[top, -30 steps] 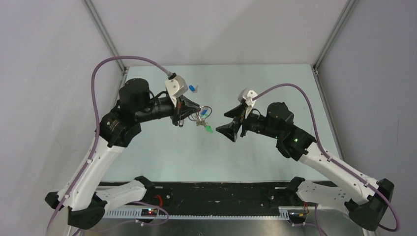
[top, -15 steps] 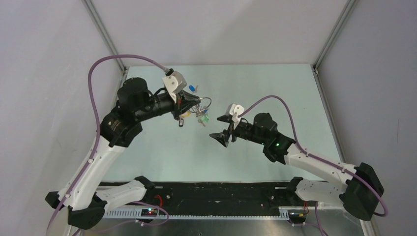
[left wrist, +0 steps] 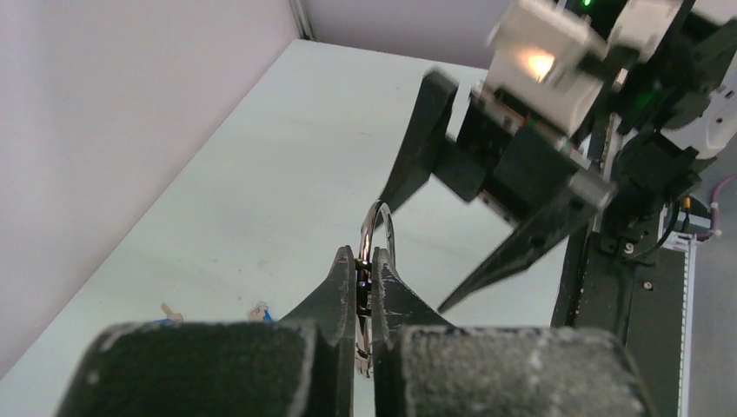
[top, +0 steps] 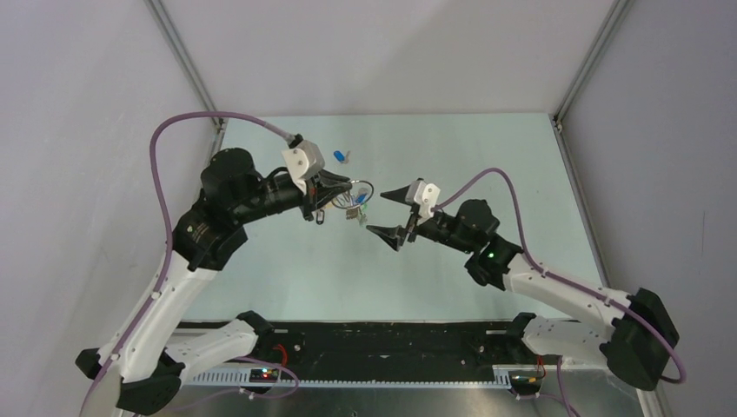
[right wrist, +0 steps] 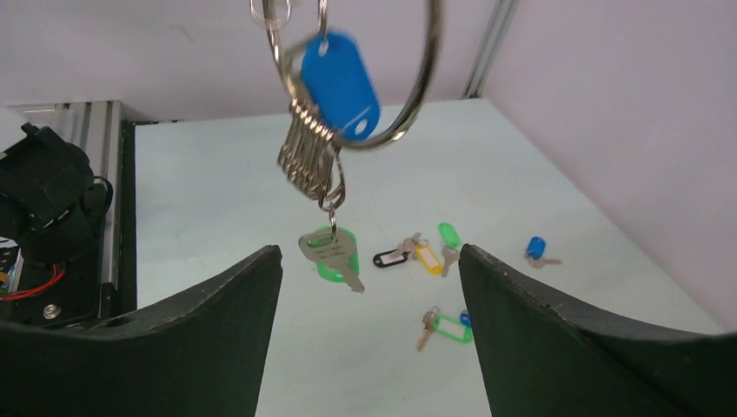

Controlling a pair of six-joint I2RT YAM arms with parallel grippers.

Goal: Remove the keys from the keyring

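Observation:
My left gripper [top: 337, 193] is shut on the keyring [top: 360, 188], a thin silver ring held above the table. In the left wrist view the ring [left wrist: 376, 228] stands edge-on between my shut left gripper [left wrist: 364, 257]. The keys [top: 353, 208] dangle below the ring. In the right wrist view the ring [right wrist: 419, 80] carries a blue tag [right wrist: 341, 82], a bunch of silver clasps [right wrist: 308, 161] and a silver key with a green tag [right wrist: 332, 253]. My right gripper [top: 388, 214] is open and empty just right of the keys; they hang above its spread gripper [right wrist: 369, 254].
Loose tagged keys lie on the table: black and yellow tags [right wrist: 415, 254], a green-tagged key [right wrist: 446, 326], and a blue-capped key [right wrist: 536, 249] that also shows in the top view [top: 341, 156]. A black rail [top: 391, 339] runs along the near edge.
My right gripper has moved left and forward, closing in on the hanging keys. My left gripper has shifted slightly back and left, still holding the keyring.

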